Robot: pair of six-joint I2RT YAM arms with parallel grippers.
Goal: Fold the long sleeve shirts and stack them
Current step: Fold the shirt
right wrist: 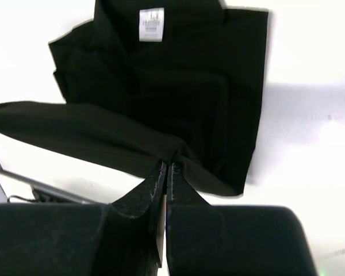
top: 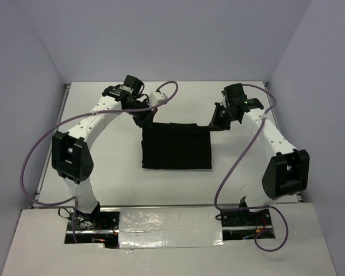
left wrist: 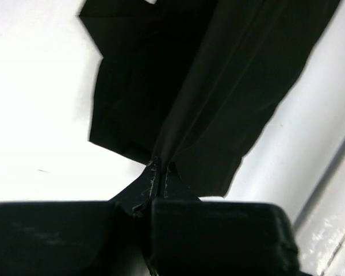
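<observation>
Left claw [top: 142, 118] clenched on the shirt [top: 176, 148], right at its far-left corner! On the other side, right claw [top: 216, 123] matches it, pinched shut on the far-right corner. The arms mirror each other. Left arm [top: 75, 156] rises from its base at the near edge, bends at a high elbow and reaches in toward the far middle of the desk [top: 112, 178], wrist dipping down to the cloth. Right arm [top: 284, 172] does the same from its side, forearm angled inward, wrist tilted down. A purple cable [top: 33, 150] loops loosely alongside each one.

Down on the left wrist view, the left claw [left wrist: 161, 168] has its jaws pressed together with black fabric nipped between the tips. A taut fold runs away from them across the picture. Beneath that fold, more of the shirt lies flat on the white desk.

Right wrist view, same story: right claw [right wrist: 167, 168] squeezed closed on a thin edge of cloth, a stretched band of fabric running off to the left of the frame. Under it the shirt sits folded into a rough rectangle, white tag [right wrist: 150, 26] face up at the end away from the claw.

From above, the shirt is a dark rectangle in the middle of the desk, between the two arms. Its far edge is strung between the claws and its near edge lies flat.
</observation>
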